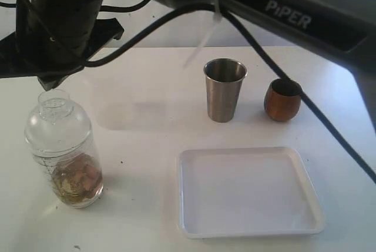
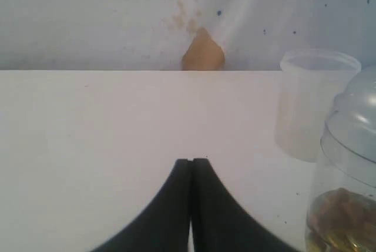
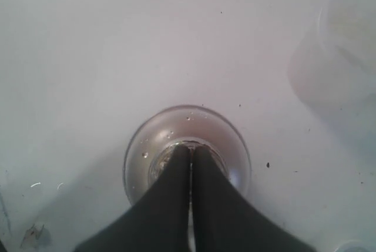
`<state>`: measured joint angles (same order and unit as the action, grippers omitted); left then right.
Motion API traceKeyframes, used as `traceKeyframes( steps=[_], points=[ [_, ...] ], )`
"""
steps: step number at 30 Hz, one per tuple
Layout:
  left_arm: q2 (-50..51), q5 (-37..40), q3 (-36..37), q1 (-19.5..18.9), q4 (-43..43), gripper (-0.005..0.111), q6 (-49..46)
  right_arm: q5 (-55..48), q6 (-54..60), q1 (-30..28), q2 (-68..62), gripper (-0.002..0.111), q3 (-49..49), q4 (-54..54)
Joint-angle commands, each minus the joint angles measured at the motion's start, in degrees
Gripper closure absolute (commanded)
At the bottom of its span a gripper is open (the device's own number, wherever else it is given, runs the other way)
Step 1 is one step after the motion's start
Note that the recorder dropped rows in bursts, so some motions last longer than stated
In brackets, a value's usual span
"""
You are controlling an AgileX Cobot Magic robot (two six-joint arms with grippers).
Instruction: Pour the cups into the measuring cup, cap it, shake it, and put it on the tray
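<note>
The measuring cup (image 1: 64, 167) stands at the left of the table with brownish contents at its bottom and its clear dome lid (image 1: 57, 117) seated on top. My right gripper (image 3: 191, 146) has reached across and hangs shut directly over the lid's neck (image 3: 144, 155); its dark tip (image 1: 51, 81) sits just above the lid. My left gripper (image 2: 191, 160) is shut and holds nothing, well above bare table with the measuring cup (image 2: 346, 181) off to one side. The steel tumbler (image 1: 224, 89) and the wooden cup (image 1: 282, 100) stand upright behind the tray (image 1: 188, 205).
The right arm and its black cable (image 1: 305, 105) stretch across the top of the scene, passing over the cups. A second clear plastic cup (image 2: 314, 105) stands beyond the measuring cup. A tan object (image 2: 202, 55) pokes up at the table's far edge.
</note>
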<state>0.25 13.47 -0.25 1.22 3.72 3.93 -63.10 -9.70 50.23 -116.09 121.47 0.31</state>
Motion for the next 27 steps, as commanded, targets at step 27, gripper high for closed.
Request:
traceKeyframes(
  steps=[27],
  points=[
    [-0.2,-0.1,0.3,0.1,0.0,0.107,0.1,0.3,2.0,0.7,-2.9,0.108,0.0,2.9]
  ],
)
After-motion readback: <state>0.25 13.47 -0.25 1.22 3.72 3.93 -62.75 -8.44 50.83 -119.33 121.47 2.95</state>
